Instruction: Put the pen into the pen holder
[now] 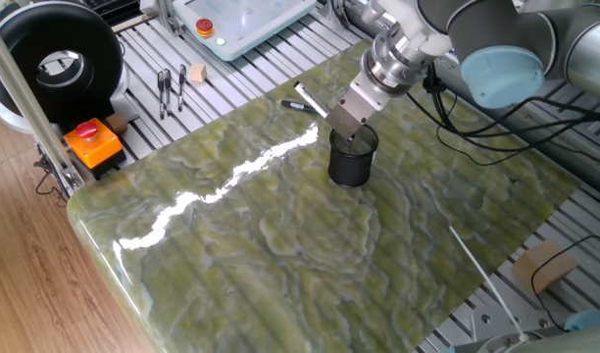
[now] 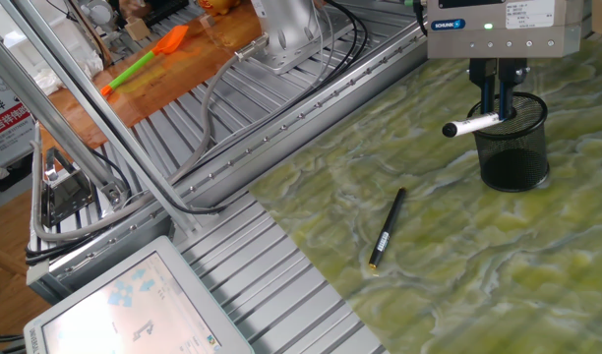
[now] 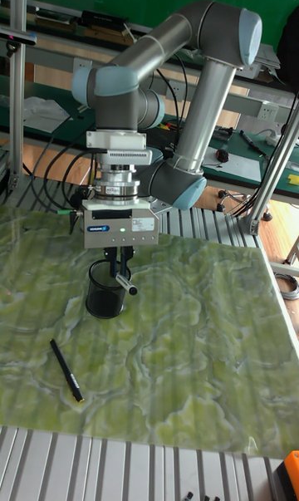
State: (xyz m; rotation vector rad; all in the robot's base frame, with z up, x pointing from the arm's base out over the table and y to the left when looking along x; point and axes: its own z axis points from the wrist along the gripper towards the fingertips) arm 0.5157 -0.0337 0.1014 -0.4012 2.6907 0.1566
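Observation:
The pen (image 2: 473,124) has a white barrel and a black cap, and my gripper (image 2: 500,110) is shut on it. It lies nearly level, just above the rim of the pen holder (image 2: 517,147), a black mesh cup on the green marble table. The cap end sticks out past the rim to the left. In one fixed view the gripper (image 1: 347,120) hangs over the pen holder (image 1: 351,162), with the pen (image 1: 310,101) pointing away up-left. The tall fixed view shows the pen (image 3: 125,282) beside the holder (image 3: 105,295), under the gripper (image 3: 121,270).
A thin dark pen (image 2: 386,229) lies flat on the marble, left of the holder. An orange stop-button box (image 1: 92,142) and a black reel (image 1: 55,59) sit off the table's left end. A white pendant (image 2: 134,310) lies on the slatted frame. Cables trail behind the arm.

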